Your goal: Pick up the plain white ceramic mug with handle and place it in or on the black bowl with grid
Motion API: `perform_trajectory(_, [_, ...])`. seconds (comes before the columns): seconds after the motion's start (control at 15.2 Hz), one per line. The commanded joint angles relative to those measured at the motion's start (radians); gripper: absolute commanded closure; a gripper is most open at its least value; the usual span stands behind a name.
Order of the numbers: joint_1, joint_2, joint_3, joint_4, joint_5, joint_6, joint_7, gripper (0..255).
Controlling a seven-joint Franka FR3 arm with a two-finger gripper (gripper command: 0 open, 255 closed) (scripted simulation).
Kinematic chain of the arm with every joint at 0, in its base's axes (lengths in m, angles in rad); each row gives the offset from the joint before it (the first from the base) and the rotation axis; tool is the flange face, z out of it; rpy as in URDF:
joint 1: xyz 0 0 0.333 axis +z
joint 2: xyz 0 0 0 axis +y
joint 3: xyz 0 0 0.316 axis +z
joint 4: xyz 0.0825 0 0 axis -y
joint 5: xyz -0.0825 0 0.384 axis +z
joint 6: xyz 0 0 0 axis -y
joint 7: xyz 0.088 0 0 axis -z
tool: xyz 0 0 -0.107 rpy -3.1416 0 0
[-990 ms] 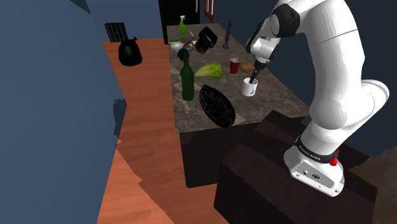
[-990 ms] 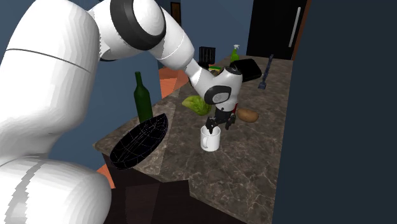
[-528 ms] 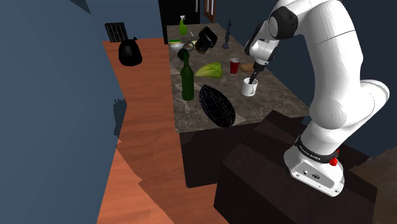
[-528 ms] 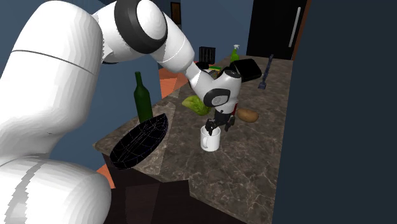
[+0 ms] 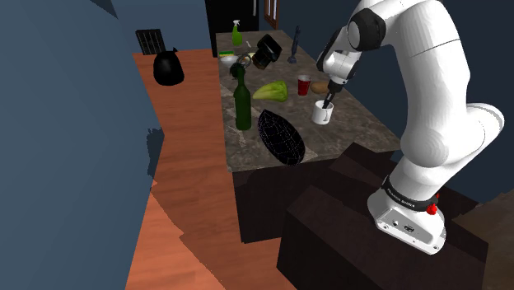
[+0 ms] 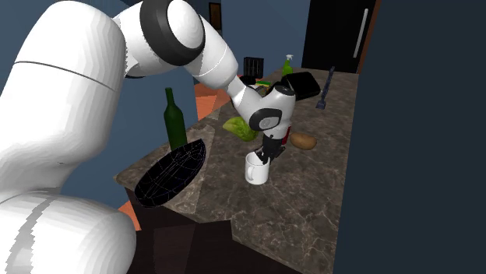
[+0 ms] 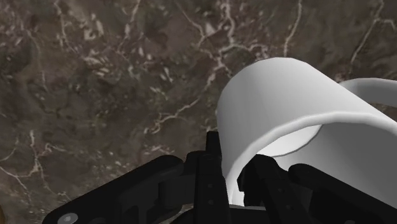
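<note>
Item: white mug [image 5: 322, 113] with handle, upright on the dark marbled counter [image 5: 366, 132], near that counter's edge on the arm's side (whether its base rests fully on the stone cannot be told). Gripper [image 5: 327, 102]: all black, directly above the mug, pointing down into its mouth. Fingers [image 7: 211, 170]: pinching the mug's wall at the rim, one inside the cup and one outside. In the wrist view the mug [image 7: 286, 102] lies just beyond the gripper [image 7: 233, 177], with the handle curving off on the far side of the cup from the fingers and veined counter [image 7: 95, 76] around it. Black bowl with grid [image 5: 281, 136]: to the mug's left in the shoulder view, near but apart, tilted on its side at the counter's front edge. Green bottle [image 5: 241, 100]: upright, beyond the bowl from the mug. Lettuce [image 5: 272, 91]: behind the mug, towards the bottle. Red cup [image 5: 304, 85]: just behind the mug. In the second exterior view the mug [image 6: 256, 169] stands under the gripper [image 6: 265, 156], the bowl [image 6: 171, 173] to its left, and a brown lump [image 6: 304, 141] behind it to the right.
</note>
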Motion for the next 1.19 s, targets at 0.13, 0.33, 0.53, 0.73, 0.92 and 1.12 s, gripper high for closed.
perform_trajectory(0.13, [0.000, 0.000, 0.000, 0.000, 0.000, 0.000, 0.000, 255])
perform_trajectory(0.33, [0.008, -0.020, -0.011, -0.007, -0.012, -0.013, 0.010, 255])
perform_trajectory(0.53, [0.020, -0.050, -0.028, -0.016, -0.032, -0.033, 0.025, 255])
perform_trajectory(0.73, [0.032, -0.080, -0.044, -0.023, -0.052, -0.053, 0.040, 255])
perform_trajectory(0.92, [0.043, -0.108, -0.061, -0.028, -0.072, -0.075, 0.056, 255])
perform_trajectory(1.12, [0.054, -0.136, -0.077, -0.031, -0.093, -0.096, 0.073, 255])
